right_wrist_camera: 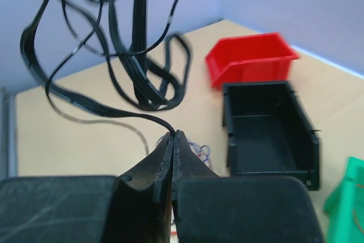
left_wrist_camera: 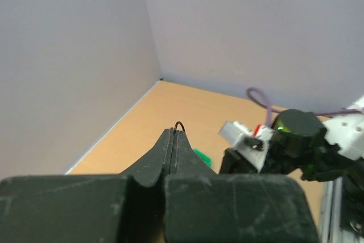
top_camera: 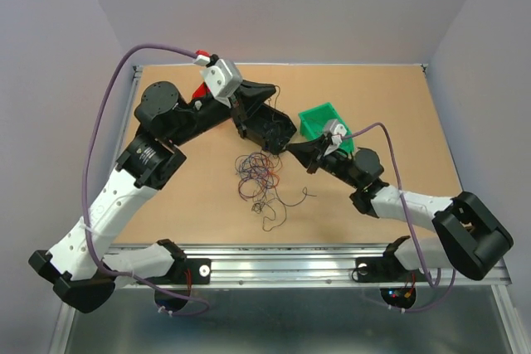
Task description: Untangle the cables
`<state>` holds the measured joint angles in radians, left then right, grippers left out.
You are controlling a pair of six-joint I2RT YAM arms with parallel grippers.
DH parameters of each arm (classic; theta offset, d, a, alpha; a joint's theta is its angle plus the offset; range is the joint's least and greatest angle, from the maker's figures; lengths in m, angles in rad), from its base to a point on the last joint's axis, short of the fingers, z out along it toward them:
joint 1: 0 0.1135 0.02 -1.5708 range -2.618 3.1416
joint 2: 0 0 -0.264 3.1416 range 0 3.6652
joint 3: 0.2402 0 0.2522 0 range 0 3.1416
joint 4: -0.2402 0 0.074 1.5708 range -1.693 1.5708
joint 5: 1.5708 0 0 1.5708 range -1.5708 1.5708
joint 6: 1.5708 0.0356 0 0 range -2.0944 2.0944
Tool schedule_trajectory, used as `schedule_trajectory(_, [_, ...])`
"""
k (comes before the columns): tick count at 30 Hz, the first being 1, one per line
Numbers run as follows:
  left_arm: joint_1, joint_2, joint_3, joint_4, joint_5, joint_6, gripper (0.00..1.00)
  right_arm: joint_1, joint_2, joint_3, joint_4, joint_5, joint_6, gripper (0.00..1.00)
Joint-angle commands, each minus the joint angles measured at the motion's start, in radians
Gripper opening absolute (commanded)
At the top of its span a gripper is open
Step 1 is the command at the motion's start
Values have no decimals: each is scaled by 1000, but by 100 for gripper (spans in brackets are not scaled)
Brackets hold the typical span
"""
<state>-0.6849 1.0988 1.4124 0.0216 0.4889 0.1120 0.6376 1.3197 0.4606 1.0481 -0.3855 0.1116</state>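
Left jaws pressed together, thin black loop of the cables (left_wrist_camera: 180,123) nipped at the tips. Right jaws pinch a black strand; loose tangle on bench (top_camera: 398,122).

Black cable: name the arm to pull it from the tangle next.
Right, probably: the right gripper is shut on the black cable close to the tangle; the left gripper pinches only a small loop higher up.

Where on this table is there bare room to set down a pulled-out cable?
Bare board: right of the green bin out to the table edge, and the near-left patch between the left arm and the cables. Crowded: the middle, around the black bin, green bin and cables.
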Motion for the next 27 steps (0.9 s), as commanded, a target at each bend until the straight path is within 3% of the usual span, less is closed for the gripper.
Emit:
schedule_trajectory(1, [16,-103,-50,93,-255,21,0,8,-79,-45,76,295,31,1])
schedule_trajectory(6, [51,-201,-157,240,-795,86,0,8,-181,-115,67,789,120,1])
schedule_trajectory(9, [97,-257,-239,365,-904,110,0,7,-243,-161,50,975,158,1])
schedule_trajectory(16, [180,-280,-279,448,-1032,167,0,4,-379,-218,-11,1174,169,1])
schedule_trajectory(27, [376,-284,-314,543,-1089,149,0,-1,-695,-338,-57,1336,134,1])
